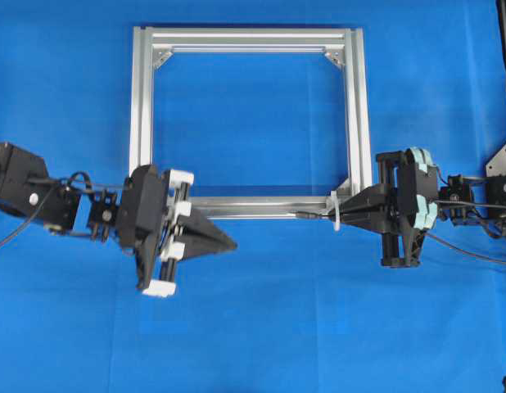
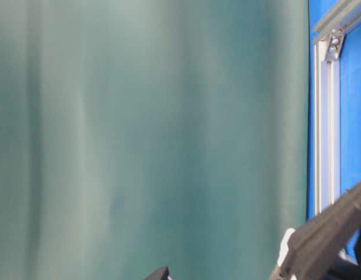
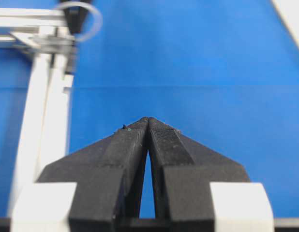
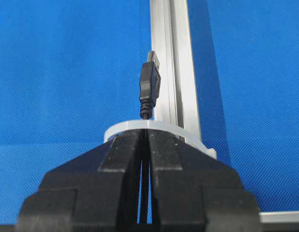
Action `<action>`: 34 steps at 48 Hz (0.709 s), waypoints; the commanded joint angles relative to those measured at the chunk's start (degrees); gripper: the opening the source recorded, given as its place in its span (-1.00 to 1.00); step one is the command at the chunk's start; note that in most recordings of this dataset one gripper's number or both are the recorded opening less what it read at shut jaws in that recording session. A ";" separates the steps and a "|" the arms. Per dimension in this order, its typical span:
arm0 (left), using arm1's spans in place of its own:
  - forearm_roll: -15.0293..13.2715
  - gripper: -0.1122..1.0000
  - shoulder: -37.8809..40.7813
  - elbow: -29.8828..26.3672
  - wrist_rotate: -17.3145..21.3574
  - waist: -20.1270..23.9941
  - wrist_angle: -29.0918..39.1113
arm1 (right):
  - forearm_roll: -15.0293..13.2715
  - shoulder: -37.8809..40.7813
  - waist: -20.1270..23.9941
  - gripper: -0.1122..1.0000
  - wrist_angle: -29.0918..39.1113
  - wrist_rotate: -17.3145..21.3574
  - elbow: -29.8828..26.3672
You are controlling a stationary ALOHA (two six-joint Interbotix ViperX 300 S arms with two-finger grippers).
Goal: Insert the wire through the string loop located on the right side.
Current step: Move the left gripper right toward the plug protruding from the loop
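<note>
Work surface is a blue cloth-covered table (image 1: 261,327), evenly lit. A plain grey-green curtain (image 2: 145,134) with soft vertical folds fills most of the table-level view.

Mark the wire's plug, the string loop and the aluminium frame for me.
wire plug (image 4: 149,87), right wrist view, on the dark plug body.
string loop (image 4: 140,125), right wrist view, on the whitish band's front arc.
aluminium frame (image 1: 245,39), overhead view, on the top rail.

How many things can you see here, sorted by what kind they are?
Pincers: 2, left pincer and right pincer.
Metal frames: 1, the silver frame.
Wires: 1, the wire with its plug.
String loops: 1, the string loop.
Total: 5.
</note>
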 commanded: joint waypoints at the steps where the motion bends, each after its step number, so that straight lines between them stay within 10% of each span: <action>1: 0.18 -0.80 -1.76 -0.44 -0.18 -0.44 -0.18 | 0.00 -0.35 -0.18 -0.86 -0.26 0.00 -0.53; 34: 0.18 -0.80 6.94 -18.02 0.88 4.48 10.20 | 0.00 -0.35 -0.09 -0.86 -0.35 -0.09 -0.70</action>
